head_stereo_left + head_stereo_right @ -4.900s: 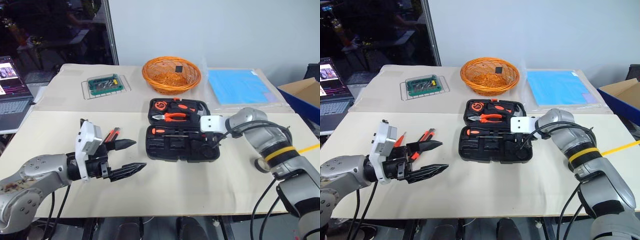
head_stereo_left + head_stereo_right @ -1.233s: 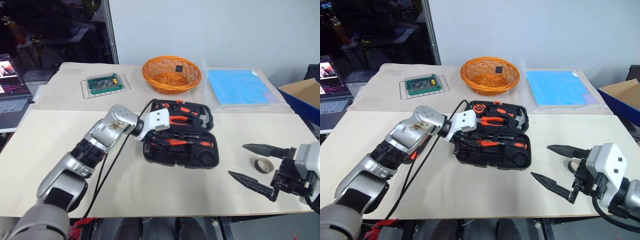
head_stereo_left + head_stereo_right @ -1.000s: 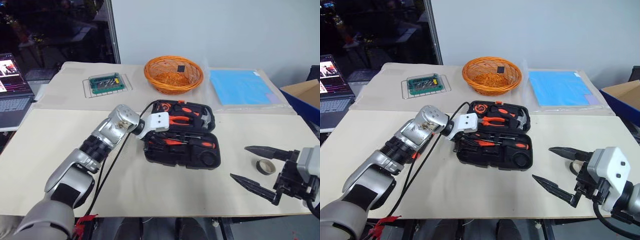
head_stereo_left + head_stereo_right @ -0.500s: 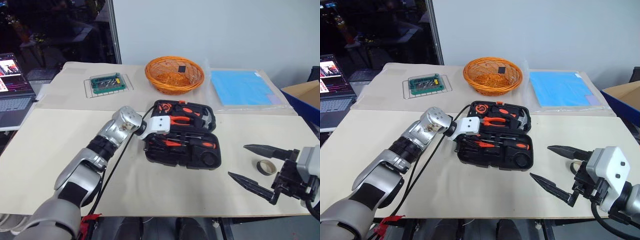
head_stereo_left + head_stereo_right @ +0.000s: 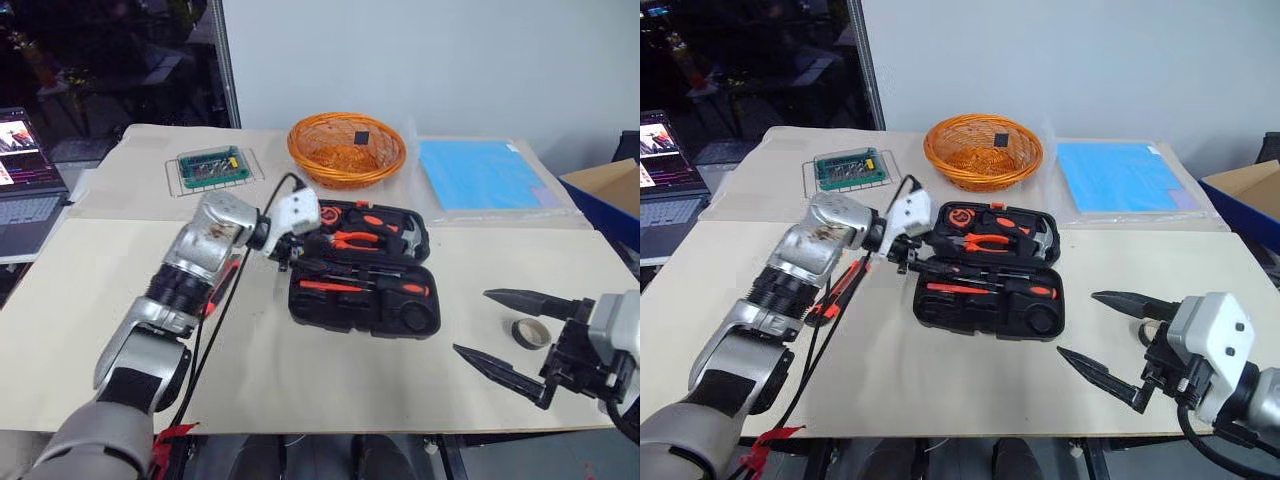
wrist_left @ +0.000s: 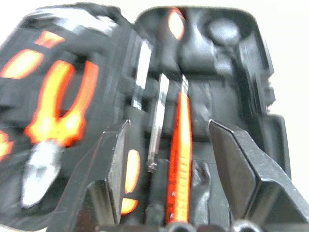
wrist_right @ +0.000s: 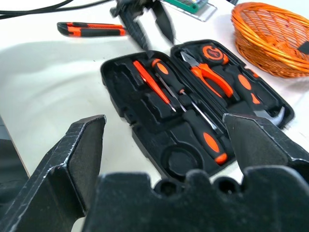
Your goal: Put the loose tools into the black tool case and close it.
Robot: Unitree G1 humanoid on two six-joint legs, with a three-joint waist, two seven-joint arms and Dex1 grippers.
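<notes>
The left gripper (image 5: 908, 250) has lifted away from the left end of the open black moulded plastic tool case (image 5: 365, 268) and now hovers just above that edge — its two black fingers (image 6: 113, 162) parted and holding nothing. In the left wrist view, thin metal screwdriver shafts (image 6: 158, 121) and a slim orange tool (image 6: 182, 145) lie in the near tray's recesses between those fingers. Half a second earlier the gripper was down at the case; my reading is that a tool has just been let go into its slot.

Two things are still loose. A flat orange-and-black knife-like tool (image 5: 840, 288) lies on the cream table (image 5: 300, 380) left of the case, beside the left arm, and a small dark tape ring (image 5: 527, 332) sits near the right edge, well apart from the case. The lid is fully open, so closing is some way off.

The right gripper (image 5: 510, 335) hangs near the tape ring with its jaws spread wide and empty — unchanged from the frames just before. Nearly five seconds ago the roles were reversed: the right arm reached into the case while the left waited over the table's left side.
</notes>
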